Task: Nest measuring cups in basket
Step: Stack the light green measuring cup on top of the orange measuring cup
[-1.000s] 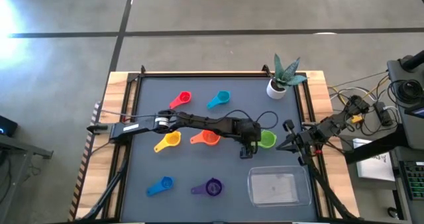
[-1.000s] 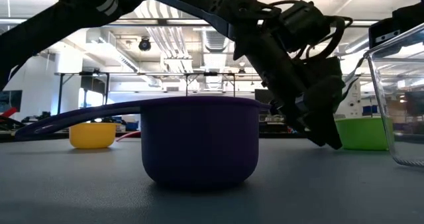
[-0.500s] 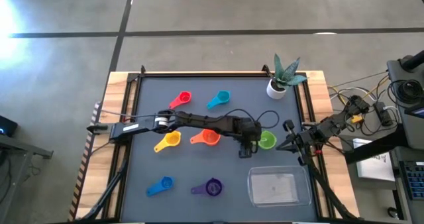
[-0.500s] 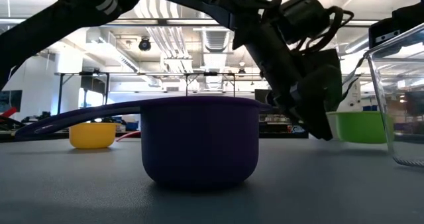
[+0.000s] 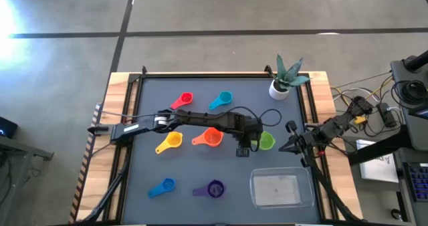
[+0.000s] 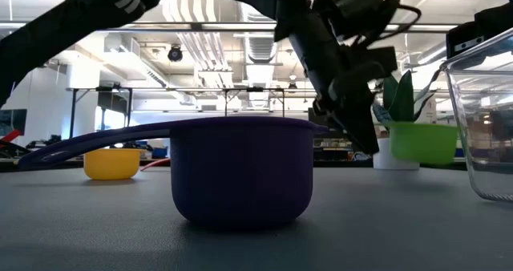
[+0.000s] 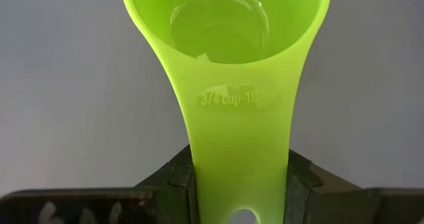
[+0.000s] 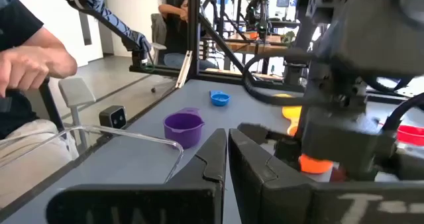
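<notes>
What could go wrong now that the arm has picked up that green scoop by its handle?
The left pincer holds the green cup only by the end of its handle, so the bowl hangs out front and might swing or slip on the way. The basket lies near the right arm's shut pincer, which waits beside the route, so the arms could come close. The basket is light-looking clear plastic; a clumsy drop might nudge it.

Small white plant pot (image 5: 279,88) w/ spiky green plant (image 5: 289,71) stands upright at approx 1 o'clock on dark table mat (image 5: 147,126), near wooden edge. Cables and equipment (image 5: 401,99) off table at 3 o'clock. Person's hand (image 8: 33,61) and dark sleeve visible beyond table in right wrist view.
</notes>
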Controlling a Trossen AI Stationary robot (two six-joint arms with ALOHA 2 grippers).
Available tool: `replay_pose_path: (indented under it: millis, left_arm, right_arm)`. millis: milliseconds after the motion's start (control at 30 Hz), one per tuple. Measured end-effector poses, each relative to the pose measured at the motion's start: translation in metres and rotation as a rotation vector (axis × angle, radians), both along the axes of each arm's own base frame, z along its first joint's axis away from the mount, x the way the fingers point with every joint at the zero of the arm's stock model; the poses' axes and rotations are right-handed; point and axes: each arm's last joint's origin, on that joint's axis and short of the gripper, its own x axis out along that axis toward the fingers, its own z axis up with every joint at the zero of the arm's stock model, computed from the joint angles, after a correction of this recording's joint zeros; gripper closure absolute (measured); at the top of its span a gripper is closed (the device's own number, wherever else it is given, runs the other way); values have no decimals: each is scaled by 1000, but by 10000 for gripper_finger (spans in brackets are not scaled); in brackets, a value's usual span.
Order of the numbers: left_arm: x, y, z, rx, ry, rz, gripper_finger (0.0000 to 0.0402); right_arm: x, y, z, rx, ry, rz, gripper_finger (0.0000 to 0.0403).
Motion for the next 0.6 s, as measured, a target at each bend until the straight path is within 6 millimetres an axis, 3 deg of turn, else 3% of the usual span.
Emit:
replay_pose_path:
  millis: [300, 600]
  left_arm:
    - [-23, 9, 31, 0, -59, 22, 299]
    - [-79, 14, 62, -25, -220, 73, 299]
  right_arm:
    - [0, 0, 0, 0, 0, 0, 394]
    - [0, 0, 0, 0, 0, 0, 394]
